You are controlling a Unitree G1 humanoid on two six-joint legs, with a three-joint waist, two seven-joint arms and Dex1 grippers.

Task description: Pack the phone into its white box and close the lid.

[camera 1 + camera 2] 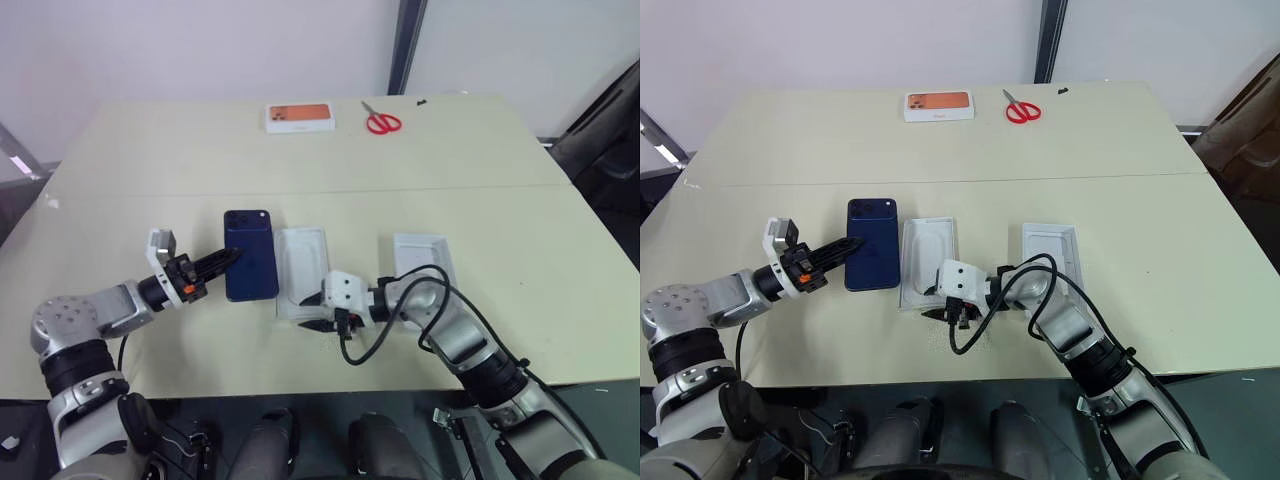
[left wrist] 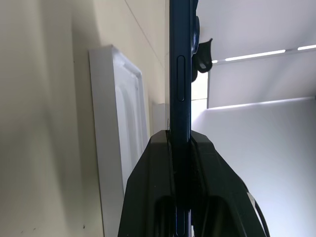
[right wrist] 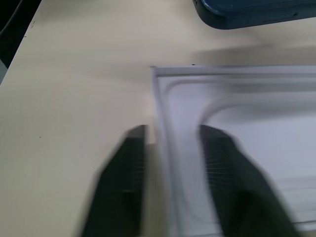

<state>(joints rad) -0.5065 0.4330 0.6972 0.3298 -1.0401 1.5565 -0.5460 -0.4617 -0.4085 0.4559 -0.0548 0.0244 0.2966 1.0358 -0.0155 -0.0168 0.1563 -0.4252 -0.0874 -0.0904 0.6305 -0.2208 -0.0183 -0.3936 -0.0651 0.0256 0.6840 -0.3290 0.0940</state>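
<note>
Left claw [image 1: 232,257] pinching phone [image 1: 251,255] edge-on in wrist cam, right claw [image 3: 168,143] spread astride white box [image 3: 237,148] rim.

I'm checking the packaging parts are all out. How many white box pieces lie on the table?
3: an orange-topped box at the far edge beside the scissors, a tray right of the phone, and another tray further right. Nothing looks hidden.

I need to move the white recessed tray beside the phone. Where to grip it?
Probably its near short rim, from the robot's side: the white tray lies flat, so only the thin raised wall offers hold, and the phone crowds its left side.
</note>
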